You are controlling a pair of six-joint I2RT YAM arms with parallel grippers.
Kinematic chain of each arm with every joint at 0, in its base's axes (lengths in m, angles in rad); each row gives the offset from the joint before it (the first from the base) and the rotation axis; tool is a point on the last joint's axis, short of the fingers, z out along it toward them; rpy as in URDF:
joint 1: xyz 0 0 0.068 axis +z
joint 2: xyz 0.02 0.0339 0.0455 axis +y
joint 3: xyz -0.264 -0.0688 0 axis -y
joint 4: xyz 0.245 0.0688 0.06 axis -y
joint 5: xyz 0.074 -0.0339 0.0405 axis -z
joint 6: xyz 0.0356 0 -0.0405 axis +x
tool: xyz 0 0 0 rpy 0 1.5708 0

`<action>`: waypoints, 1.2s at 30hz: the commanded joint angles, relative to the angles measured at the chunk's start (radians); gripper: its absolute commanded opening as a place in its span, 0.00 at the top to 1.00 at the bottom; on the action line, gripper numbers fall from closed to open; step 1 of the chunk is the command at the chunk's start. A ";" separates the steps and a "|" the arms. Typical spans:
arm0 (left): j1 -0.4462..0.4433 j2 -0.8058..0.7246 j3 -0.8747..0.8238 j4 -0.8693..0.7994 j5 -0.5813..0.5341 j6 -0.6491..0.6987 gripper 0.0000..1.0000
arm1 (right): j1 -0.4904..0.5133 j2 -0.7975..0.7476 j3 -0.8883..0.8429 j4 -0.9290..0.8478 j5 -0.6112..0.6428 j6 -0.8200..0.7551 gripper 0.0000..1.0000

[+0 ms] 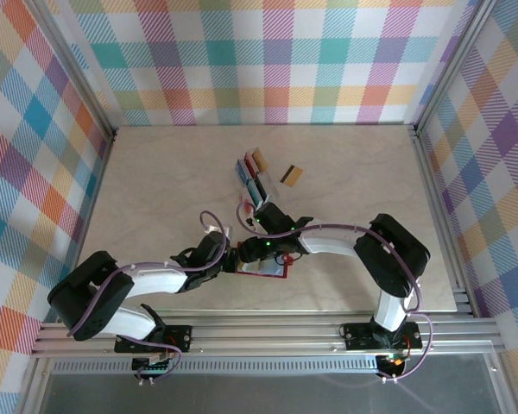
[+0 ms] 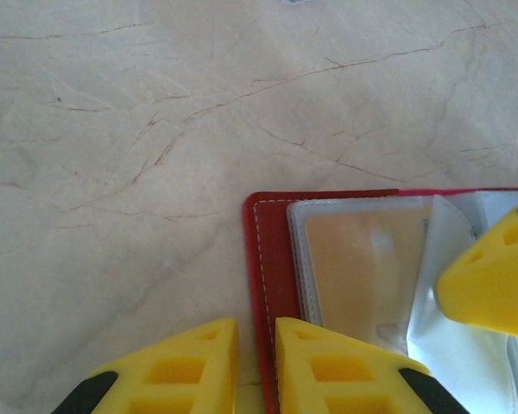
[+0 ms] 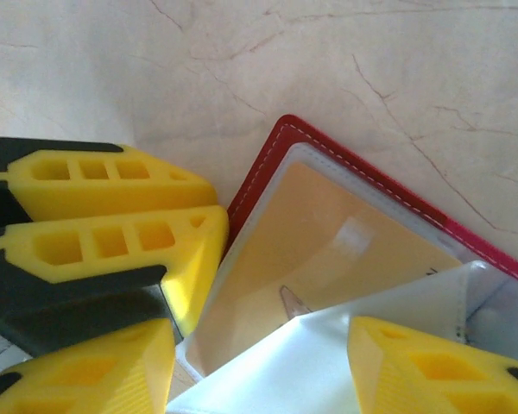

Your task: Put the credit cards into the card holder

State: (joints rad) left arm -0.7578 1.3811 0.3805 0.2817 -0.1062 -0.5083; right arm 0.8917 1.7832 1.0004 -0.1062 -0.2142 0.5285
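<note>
The red card holder (image 1: 266,270) lies open on the table between the two arms. My left gripper (image 2: 256,373) is slightly open at its red cover edge (image 2: 272,285), one finger on each side. A gold credit card (image 2: 363,267) sits inside a clear inner pocket of the card holder (image 3: 281,159). My right gripper (image 3: 259,371) stands open over the pockets, with a loose clear pocket sheet (image 3: 328,362) between its fingers and the gold card (image 3: 328,250) just beyond. Another gold credit card with a dark stripe (image 1: 292,176) lies flat farther back on the table.
A clear slotted rack (image 1: 252,177) with several coloured cards stands behind the grippers. The two grippers crowd close together over the holder; the left gripper's fingers (image 3: 112,216) fill the left side of the right wrist view. Plaid walls enclose the marble table (image 1: 155,190).
</note>
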 commanded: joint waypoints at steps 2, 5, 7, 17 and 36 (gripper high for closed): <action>-0.017 -0.061 -0.028 -0.068 0.000 -0.022 0.80 | 0.006 -0.002 -0.007 0.031 -0.008 0.027 0.43; -0.018 -0.132 -0.039 -0.103 -0.004 -0.032 0.77 | 0.005 0.016 0.006 0.018 0.004 0.037 0.42; -0.018 -0.194 -0.055 -0.126 -0.015 -0.045 0.75 | 0.004 0.022 0.016 0.001 0.016 0.041 0.42; -0.058 -0.468 -0.145 -0.189 -0.041 -0.049 0.62 | -0.002 0.034 0.061 -0.050 0.014 0.048 0.37; -0.227 -0.321 -0.134 -0.075 -0.140 0.052 0.63 | -0.020 0.052 0.096 -0.076 -0.042 0.043 0.35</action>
State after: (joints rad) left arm -0.9726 1.0267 0.2085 0.1608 -0.2047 -0.4915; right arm 0.8764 1.8210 1.0733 -0.1558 -0.2302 0.5682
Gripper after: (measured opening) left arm 0.378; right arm 0.646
